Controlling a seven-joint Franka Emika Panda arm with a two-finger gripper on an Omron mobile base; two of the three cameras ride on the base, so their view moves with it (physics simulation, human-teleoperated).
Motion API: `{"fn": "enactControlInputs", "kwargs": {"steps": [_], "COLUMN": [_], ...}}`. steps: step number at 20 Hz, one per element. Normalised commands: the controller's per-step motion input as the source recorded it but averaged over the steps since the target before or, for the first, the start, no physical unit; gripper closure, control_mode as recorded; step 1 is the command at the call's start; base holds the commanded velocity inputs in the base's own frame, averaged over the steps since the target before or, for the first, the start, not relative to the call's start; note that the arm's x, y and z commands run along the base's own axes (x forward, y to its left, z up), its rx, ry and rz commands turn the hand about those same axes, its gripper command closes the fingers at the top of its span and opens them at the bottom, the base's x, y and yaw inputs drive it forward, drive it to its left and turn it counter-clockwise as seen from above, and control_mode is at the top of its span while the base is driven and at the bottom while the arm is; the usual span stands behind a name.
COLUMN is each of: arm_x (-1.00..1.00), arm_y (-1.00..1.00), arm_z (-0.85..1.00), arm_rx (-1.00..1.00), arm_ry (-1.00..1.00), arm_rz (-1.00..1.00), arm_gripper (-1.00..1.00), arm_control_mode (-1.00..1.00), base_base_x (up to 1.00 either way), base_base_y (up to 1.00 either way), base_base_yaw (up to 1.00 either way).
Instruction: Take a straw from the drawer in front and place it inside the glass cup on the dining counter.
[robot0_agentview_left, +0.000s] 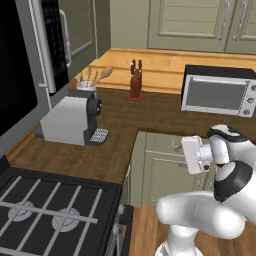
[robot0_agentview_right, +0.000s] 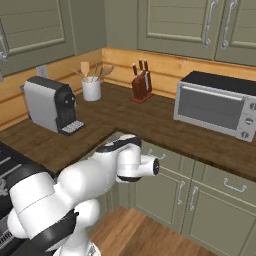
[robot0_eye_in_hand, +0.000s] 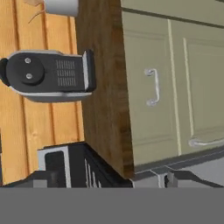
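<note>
Closest in, the white arm is folded low over the base, and its two-finger gripper (robot0_agentview_left: 189, 155) faces the cabinet fronts with the jaws spread wide and nothing between them. To the arm's left lies the black gas stove with grey grates (robot0_agentview_left: 50, 210).

Just ahead of the hand is the shallow pale sage-green drawer with a flat front panel (robot0_eye_in_hand: 140, 65). It is shut flush under the edge of the dark brown wooden wall counter (robot0_agentview_left: 150, 115). Its small curved metal handle (robot0_eye_in_hand: 151, 87) is well apart from the fingertips.

The straw is hidden. I judge that it lies inside this closed drawer, so the drawer has to be opened first. The handle is small and stiff, so the fingers should close across its middle bar and pull straight out.

The straw should be very light, thin and smooth, apt to roll or slip, and easy to crush or bend. A gentle pinch across it, a little above its middle, would leave the lower end free to drop into a cup.

Farther back on the counter stand a boxy grey and black coffee machine (robot0_agentview_left: 70, 120) and a white pot of wooden spoons (robot0_agentview_left: 86, 85). Beyond them are a reddish-brown wooden knife block (robot0_agentview_left: 135, 85) and a silver toaster oven with a black top (robot0_agentview_left: 217, 90). Sage-green wall cabinets with long handles (robot0_agentview_right: 175, 20) hang behind
</note>
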Motion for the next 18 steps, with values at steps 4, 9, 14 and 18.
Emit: {"fn": "enactControlInputs", "kwargs": {"steps": [4, 9, 14, 18], "arm_x": [0.21, 0.46, 0.15, 0.16], "arm_y": [0.41, 0.44, 0.49, 0.5], "arm_z": [-0.44, -0.4, -0.32, -0.29], "arm_rx": [0.07, 0.01, 0.0, 0.0], "arm_ry": [-0.3, -0.18, -0.17, -0.14], "arm_rz": [0.11, 0.12, 0.11, 0.04], "arm_gripper": [-1.0, -1.0, -1.0, -1.0], "arm_control_mode": [-1.0, -1.0, -1.0, -1.0], "base_base_x": [0.0, 0.0, 0.0, 0.0], "base_base_y": [0.0, 0.0, 0.0, 0.0], "base_base_yaw": [0.0, 0.0, 0.0, 0.0]}}
